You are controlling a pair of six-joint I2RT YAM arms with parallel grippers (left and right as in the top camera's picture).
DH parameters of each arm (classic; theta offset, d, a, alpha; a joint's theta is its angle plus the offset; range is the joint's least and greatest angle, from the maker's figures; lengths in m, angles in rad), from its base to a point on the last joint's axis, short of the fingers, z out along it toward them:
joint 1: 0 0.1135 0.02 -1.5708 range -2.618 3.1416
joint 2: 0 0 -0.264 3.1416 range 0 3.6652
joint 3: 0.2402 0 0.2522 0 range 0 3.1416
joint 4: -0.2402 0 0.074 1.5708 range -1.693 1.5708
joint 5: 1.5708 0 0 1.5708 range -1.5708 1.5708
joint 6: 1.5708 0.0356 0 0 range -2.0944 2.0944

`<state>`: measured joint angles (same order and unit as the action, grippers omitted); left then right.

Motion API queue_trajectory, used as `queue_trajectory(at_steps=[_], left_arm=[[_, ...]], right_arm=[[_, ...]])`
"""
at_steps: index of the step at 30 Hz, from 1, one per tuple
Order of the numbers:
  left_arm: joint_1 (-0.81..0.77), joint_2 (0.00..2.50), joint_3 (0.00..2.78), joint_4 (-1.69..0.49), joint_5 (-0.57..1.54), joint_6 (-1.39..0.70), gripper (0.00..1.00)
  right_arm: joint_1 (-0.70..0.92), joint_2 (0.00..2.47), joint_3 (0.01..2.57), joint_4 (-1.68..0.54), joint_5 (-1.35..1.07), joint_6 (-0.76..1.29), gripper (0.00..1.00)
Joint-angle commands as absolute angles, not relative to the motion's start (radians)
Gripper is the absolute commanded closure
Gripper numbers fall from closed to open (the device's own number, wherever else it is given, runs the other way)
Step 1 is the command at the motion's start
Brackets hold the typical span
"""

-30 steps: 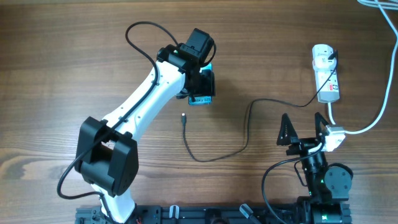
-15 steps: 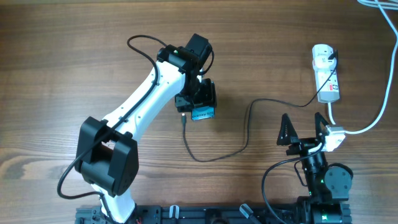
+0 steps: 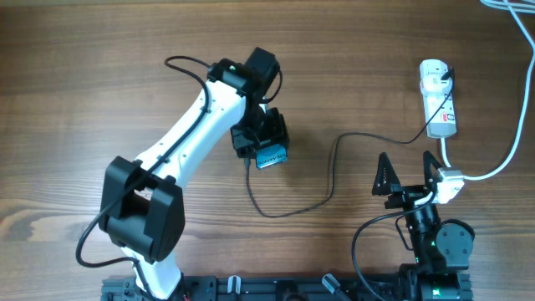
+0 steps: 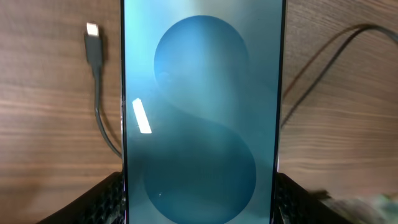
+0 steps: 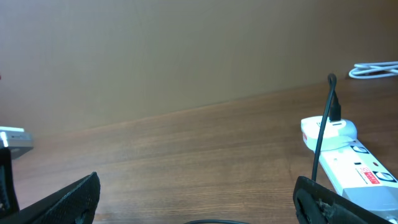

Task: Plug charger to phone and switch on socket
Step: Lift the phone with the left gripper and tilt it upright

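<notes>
My left gripper [image 3: 262, 139] is shut on the phone [image 3: 272, 155], one black finger on each long edge. In the left wrist view the phone [image 4: 202, 112] fills the middle, its turquoise screen showing round shapes, with my fingers [image 4: 102, 199] at its lower sides. The charger's plug tip [image 4: 93, 46] lies on the wood just left of the phone, and in the overhead view the tip [image 3: 247, 160] sits right beside the phone's near end. Its thin black cable [image 3: 330, 180] curves right to the white socket [image 3: 438, 100]. My right gripper [image 3: 408, 171] stands open near the socket [image 5: 354, 165], holding nothing.
A thick white lead [image 3: 501, 159] runs from the socket's near end past a white block [image 3: 451, 182] to the right table edge. A white plug [image 5: 333, 109] stands in the socket's far end. The wooden table [image 3: 100, 92] stretches left of the arm.
The left arm has carried the phone toward the near side and slightly left, bringing its end beside the charger's plug tip. The right arm has not moved.
</notes>
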<state>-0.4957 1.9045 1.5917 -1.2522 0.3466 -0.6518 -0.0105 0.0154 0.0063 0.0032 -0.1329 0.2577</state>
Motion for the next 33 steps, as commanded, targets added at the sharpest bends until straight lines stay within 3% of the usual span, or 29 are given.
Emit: queue_trajectory(at_steps=[1,9,33], left_arm=[[-0.429,1.877,1.61,-1.294,0.442,-0.753,0.96],[-0.343,1.878,1.61,-1.357,0.49,-0.797,0.96],[-0.343,1.878,1.61,-1.346,0.472,-0.793,0.96]], right_arm=[[-0.014,0.004,0.005,0.006,-0.123,0.265,0.0],[-0.014,0.004,0.005,0.006,-0.123,0.265,0.0],[-0.014,0.004,0.005,0.006,-0.123,0.265,0.0]])
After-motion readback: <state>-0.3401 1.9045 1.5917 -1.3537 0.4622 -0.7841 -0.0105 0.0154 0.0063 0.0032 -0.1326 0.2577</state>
